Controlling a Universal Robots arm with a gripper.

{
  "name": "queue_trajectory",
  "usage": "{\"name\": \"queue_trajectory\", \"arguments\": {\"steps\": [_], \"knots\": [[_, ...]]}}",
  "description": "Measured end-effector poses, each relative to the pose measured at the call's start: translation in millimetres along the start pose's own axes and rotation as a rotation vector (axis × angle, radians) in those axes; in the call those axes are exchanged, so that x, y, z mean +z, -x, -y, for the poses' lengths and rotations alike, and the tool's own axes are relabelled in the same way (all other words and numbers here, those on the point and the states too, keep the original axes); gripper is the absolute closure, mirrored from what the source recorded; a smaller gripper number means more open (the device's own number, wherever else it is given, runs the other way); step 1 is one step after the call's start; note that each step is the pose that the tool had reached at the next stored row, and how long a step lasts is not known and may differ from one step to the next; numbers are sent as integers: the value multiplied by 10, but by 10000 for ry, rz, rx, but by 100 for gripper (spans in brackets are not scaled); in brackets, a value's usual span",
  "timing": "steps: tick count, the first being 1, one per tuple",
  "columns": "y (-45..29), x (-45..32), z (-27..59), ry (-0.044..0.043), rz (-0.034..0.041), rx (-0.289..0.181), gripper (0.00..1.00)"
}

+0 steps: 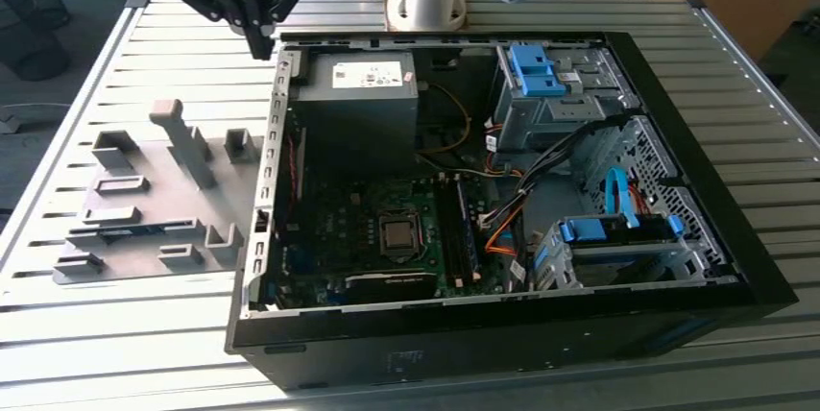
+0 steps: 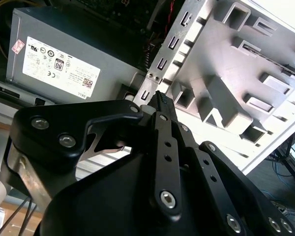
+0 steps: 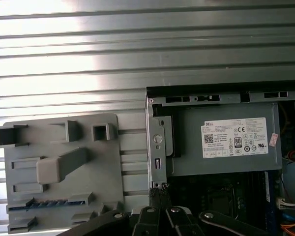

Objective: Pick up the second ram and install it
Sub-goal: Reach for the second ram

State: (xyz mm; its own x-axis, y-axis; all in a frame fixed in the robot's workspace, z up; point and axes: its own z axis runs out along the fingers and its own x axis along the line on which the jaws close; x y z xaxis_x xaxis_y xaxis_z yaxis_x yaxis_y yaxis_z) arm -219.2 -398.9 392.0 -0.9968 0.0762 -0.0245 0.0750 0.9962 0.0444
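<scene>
The second ram point(image 3: 54, 202) lies on edge in a slot of the grey holder plate point(image 3: 64, 167), showing as a thin blue strip. In the exterior view the ram point(image 1: 129, 229) sits near the front of that plate point(image 1: 141, 190), at the view's left. My gripper point(image 1: 261, 44) hangs above the table's back, over the case's rear left corner and well behind the ram. Its black fingers point(image 2: 160, 98) are shut together with nothing between them. In the first wrist view my gripper point(image 3: 157, 192) sits over the case's edge, beside the holder plate.
The open computer case point(image 1: 276, 142) lies on the slatted metal table point(image 1: 129, 353). Inside are a grey power supply point(image 1: 359, 94), the motherboard point(image 1: 372, 229) with black memory slots point(image 1: 455, 229), loose cables point(image 1: 506, 219) and blue drive brackets point(image 1: 539, 70). The holder plate carries upright grey posts point(image 1: 186, 142).
</scene>
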Motion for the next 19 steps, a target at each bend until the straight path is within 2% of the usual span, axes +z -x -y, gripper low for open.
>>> {"name": "queue_trajectory", "arguments": {"steps": [19], "knots": [[-149, -2, 11, -1, -1, 0, 89]]}}
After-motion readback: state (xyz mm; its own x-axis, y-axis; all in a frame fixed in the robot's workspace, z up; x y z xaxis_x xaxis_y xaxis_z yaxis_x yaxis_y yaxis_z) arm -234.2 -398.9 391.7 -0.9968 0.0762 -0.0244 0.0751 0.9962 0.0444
